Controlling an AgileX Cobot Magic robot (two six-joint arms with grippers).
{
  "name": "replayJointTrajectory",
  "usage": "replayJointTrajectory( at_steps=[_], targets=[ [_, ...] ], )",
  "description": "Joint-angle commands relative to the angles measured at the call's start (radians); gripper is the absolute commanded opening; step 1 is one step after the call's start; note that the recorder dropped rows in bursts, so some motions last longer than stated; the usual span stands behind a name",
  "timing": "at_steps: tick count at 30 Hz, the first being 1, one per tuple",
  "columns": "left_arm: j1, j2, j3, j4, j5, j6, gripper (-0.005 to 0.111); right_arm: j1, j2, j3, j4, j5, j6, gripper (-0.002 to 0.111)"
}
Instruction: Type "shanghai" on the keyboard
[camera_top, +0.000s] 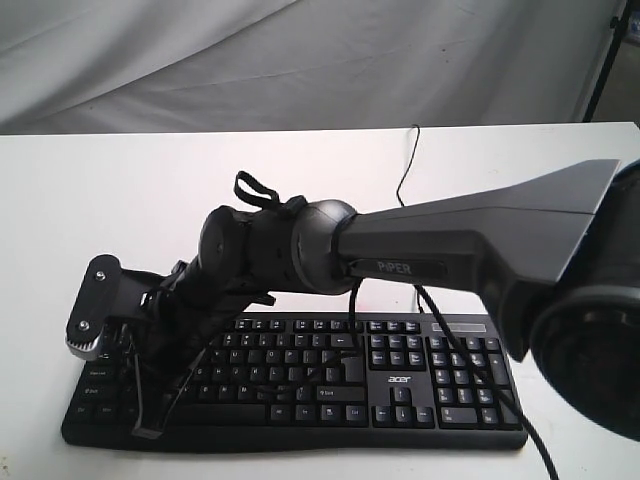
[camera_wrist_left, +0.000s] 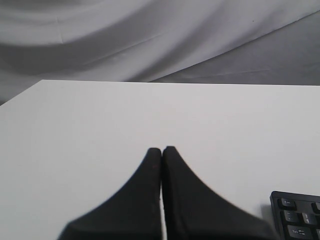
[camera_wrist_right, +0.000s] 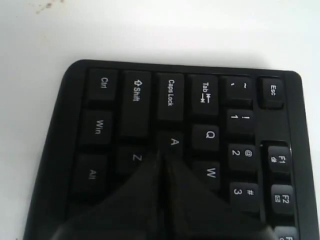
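Right fingers (camera_wrist_right: 135, 202) and left fingers (camera_wrist_left: 132, 202) are pinched together, the right hiding keyboard (camera_wrist_right: 100, 125) keys.

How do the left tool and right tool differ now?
The left tool is over bare white table, beside a corner of the keyboard; the right tool is over the keyboard, tips by the A key. The left tool points out across the table; the right tool points down at keys. Both are black and shut.

keyboard (camera_top: 400, 385) on table (camera_top: 150, 180) | right hand (camera_wrist_right: 162, 157) at A key (camera_wrist_right: 173, 142), keyboard's left end | left hand (camera_wrist_left: 161, 150) above table
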Motion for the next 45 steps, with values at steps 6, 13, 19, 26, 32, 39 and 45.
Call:
replayJointTrajectory(
  at_steps=[6, 13, 19, 26, 32, 39, 45],
  targets=[
    [-0.004, -0.005, 0.005, -0.001, -0.006, -0.001, 0.001, -0.011, -0.003, -0.005, 0.001, 0.013, -0.008, 0.0],
    [-0.004, -0.005, 0.005, -0.001, -0.006, -0.001, 0.001, -0.011, -0.029, -0.005, 0.001, 0.007, -0.02, 0.0],
    [-0.004, -0.005, 0.005, -0.001, -0.006, -0.001, 0.001, -0.011, -0.052, -0.005, 0.001, 0.009, -0.022, 0.0],
    [-0.004, -0.005, 0.005, -0.001, -0.006, -0.001, 0.001, -0.011, -0.075, -0.005, 0.001, 0.04, -0.022, 0.0],
    [-0.004, -0.005, 0.005, -0.001, -0.006, -0.001, 0.001, -0.014, -0.092, -0.005, -0.001, 0.088, -0.024, 0.0],
    [-0.004, -0.005, 0.005, -0.001, -0.006, -0.001, 0.001, -0.048, -0.093, -0.005, 0.006, 0.119, -0.012, 0.0],
    [-0.004, -0.005, 0.005, -0.001, -0.006, -0.001, 0.001, -0.06, -0.093, -0.005, 0.004, 0.13, 0.001, 0.0]
  ],
)
